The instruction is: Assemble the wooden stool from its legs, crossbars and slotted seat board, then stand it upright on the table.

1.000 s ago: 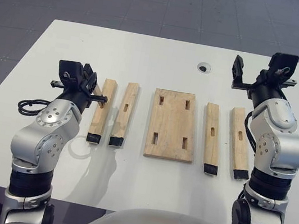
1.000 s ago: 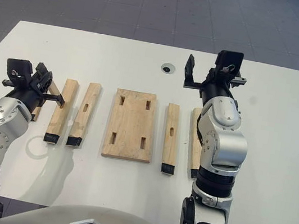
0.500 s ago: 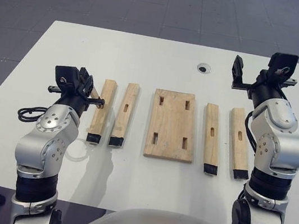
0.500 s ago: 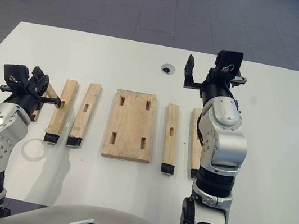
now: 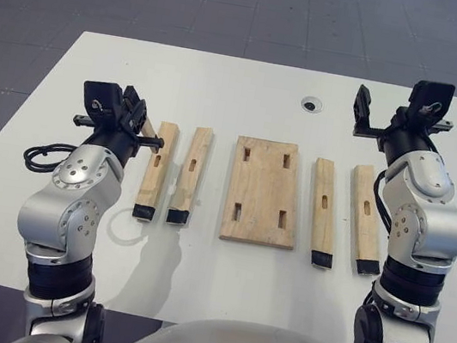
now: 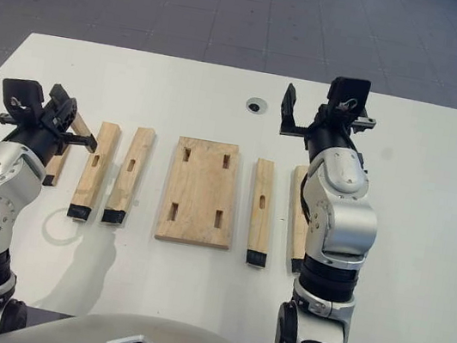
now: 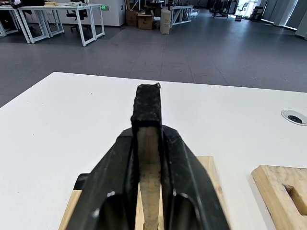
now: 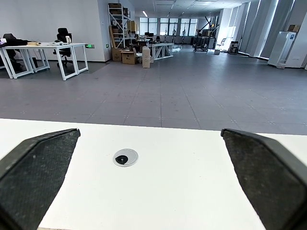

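Slotted seat board (image 5: pixel 264 192) lying flat at the centre of the table (image 5: pixel 242 87), flanked by two left legs (image 5: pixel 190 174) and two right legs (image 5: pixel 323 211); left gripper (image 6: pixel 67 121) closed on a black-tipped crossbar (image 7: pixel 147 103), over the far end of the outer one; right gripper (image 5: pixel 396 104) spread wide open beyond the right legs.

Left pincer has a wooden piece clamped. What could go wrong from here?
The wooden piece juts well past the fingertips of the left pincer, so it may pivot or slip when pressed into a slot. It also hangs close over the leftmost leg; a careless swing could knock that leg out of line.
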Tool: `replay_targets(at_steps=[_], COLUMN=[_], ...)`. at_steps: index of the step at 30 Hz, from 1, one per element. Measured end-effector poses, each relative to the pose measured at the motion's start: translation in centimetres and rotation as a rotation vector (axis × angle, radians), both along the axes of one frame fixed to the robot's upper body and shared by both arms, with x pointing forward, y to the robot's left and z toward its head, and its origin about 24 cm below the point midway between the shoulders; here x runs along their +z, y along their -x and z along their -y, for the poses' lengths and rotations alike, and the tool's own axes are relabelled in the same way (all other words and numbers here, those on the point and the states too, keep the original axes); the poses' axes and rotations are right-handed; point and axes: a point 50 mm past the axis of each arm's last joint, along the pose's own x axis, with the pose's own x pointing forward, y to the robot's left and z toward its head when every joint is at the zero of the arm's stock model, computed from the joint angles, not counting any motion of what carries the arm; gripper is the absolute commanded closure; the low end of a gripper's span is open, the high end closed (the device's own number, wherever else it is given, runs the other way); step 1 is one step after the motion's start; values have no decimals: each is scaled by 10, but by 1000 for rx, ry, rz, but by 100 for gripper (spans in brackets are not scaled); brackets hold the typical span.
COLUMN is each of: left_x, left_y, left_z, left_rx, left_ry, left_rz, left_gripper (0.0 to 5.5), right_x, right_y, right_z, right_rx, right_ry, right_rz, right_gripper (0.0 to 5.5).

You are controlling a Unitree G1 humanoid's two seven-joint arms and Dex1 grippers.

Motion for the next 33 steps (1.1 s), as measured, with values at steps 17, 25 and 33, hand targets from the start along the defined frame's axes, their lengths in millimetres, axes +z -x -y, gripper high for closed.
replay_targets(at_steps=[17,25,33], left_x=[-21,-20,-33], left_y=[8,4,13], left_z=[-4,1,-1], left_rx=[31,22,20], left_ry=[5,29,7], left_rz=[-44,-51,-56], left_gripper=[505,505,505], right_x=[1,1,1], right_y=[-1,-1,-1], right_z=[0,-1,0], right_rx=[7,7,6], right_ry=[1,2,1], right_rz=[2,3,3], right_gripper=[0,0,0])
